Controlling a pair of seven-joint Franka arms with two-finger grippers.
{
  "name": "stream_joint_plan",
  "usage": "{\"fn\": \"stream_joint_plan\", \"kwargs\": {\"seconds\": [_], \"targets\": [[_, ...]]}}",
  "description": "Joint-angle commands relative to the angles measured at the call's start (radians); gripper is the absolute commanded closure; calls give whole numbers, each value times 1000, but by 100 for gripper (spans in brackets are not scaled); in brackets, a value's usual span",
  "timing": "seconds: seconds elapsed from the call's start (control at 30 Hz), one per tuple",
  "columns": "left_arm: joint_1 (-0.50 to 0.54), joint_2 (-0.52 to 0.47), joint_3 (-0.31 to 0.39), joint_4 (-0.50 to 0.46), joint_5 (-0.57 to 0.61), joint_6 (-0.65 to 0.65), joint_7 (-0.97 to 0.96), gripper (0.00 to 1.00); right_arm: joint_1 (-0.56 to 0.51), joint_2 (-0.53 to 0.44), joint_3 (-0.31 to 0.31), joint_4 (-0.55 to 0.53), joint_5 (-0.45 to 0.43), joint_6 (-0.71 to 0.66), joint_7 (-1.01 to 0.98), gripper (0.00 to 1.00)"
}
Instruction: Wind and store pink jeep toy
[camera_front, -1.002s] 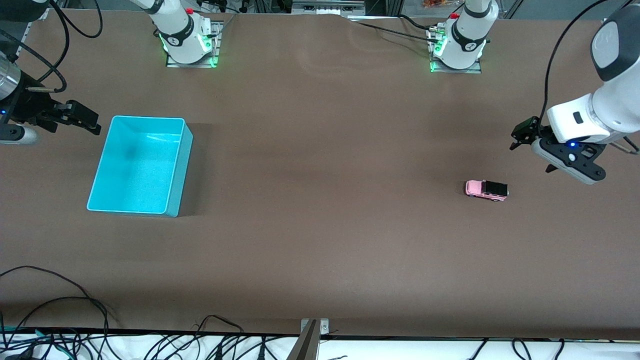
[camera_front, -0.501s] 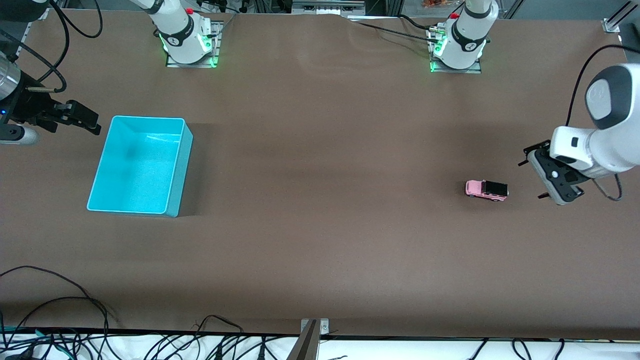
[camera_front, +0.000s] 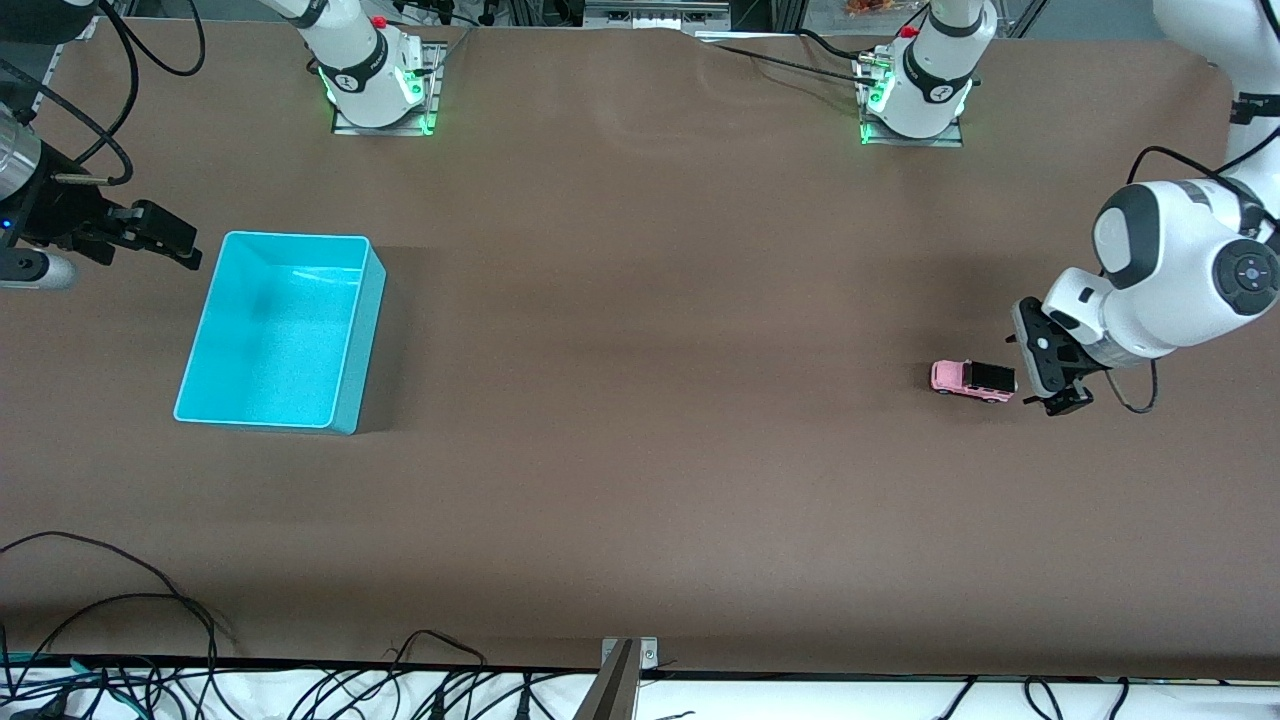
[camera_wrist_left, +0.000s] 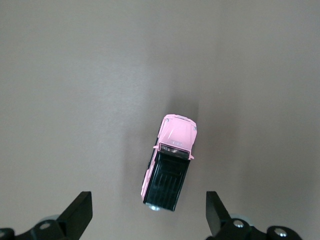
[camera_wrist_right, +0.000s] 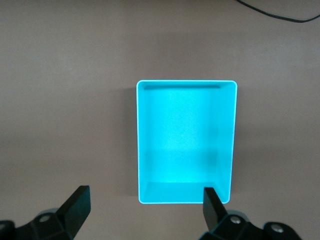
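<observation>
The pink jeep toy stands on the brown table toward the left arm's end, its black rear pointing at my left gripper. The left gripper is open and empty, still well above the table near that rear, not touching it. In the left wrist view the jeep lies between and just ahead of the wide-apart fingertips, with the left gripper open. The cyan bin is empty, toward the right arm's end. My right gripper waits open beside the bin. The right wrist view shows the bin ahead of the open right gripper.
Both arm bases stand along the table's edge farthest from the front camera. Black cables and a metal bracket lie at the edge nearest to it. Bare brown table lies between the jeep and the bin.
My left arm has swung down and toward the jeep, its gripper now nearer the jeep but still well above the table. The jeep, the bin and the right arm have not moved.
</observation>
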Motion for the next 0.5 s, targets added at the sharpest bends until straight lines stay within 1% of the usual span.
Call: {"fn": "stream_joint_plan", "kwargs": {"seconds": [0.0, 0.13, 0.27, 0.47], "targets": [[9, -9, -7, -90, 23, 116, 86, 0, -3, -3, -1, 10, 20, -17, 9, 0], [9, 11, -7, -113, 85, 179, 95, 0, -3, -3, -1, 10, 20, -17, 9, 0], [9, 37, -7, -111, 162, 231, 94, 0, -3, -1, -1, 10, 20, -19, 9, 0], [16, 89, -7, -113, 173, 270, 95, 0, -3, -3, -1, 10, 20, -23, 11, 0]]}}
